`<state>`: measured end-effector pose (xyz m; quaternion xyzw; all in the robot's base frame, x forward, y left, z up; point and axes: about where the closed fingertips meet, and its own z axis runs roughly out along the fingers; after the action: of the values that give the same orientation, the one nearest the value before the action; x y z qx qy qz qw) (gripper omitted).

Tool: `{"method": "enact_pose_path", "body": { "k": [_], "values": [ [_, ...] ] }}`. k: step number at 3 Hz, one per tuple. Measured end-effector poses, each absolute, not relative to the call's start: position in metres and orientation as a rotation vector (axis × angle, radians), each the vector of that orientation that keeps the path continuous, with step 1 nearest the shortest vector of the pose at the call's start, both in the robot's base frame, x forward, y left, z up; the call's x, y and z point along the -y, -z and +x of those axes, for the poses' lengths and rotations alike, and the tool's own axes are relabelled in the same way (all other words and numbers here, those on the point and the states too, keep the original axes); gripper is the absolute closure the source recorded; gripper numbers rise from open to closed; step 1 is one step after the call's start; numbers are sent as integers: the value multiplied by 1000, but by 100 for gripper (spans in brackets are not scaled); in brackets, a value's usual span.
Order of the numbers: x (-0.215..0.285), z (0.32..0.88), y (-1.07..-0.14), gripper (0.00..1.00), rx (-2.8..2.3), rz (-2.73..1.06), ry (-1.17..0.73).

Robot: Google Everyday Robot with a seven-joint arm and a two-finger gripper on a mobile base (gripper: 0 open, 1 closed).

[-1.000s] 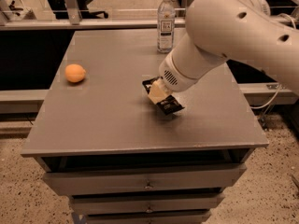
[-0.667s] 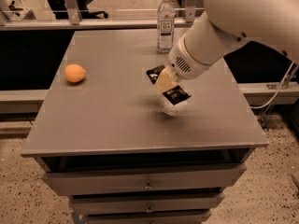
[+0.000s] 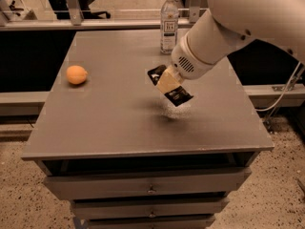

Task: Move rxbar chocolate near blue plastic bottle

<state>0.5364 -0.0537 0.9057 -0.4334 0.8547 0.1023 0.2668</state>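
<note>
An orange (image 3: 76, 74) is seen near the left edge of the worktop (image 3: 109, 123), well apart from everything else. The blue plastic bottle (image 3: 169, 22) is stood upright at the far edge, right of its middle. No object is found between bottle and bar. The rxbar chocolate (image 3: 179, 97) is held tilted above the worktop's centre, clamped across its middle by the jaws of the gripper (image 3: 166, 84), both ends left protruding.

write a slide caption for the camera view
Gripper holds the rxbar chocolate tilted above the table, short of the blue plastic bottle; an orange lies apart.
</note>
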Motion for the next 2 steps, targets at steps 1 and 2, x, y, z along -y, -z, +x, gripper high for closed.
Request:
{"method": "enact_pose_path", "body": {
  "k": [1, 2],
  "values": [
    [64, 545, -909, 100, -2296, -1125, -248],
    [86, 584, -910, 100, -2273, -1065, -185]
  ]
}}
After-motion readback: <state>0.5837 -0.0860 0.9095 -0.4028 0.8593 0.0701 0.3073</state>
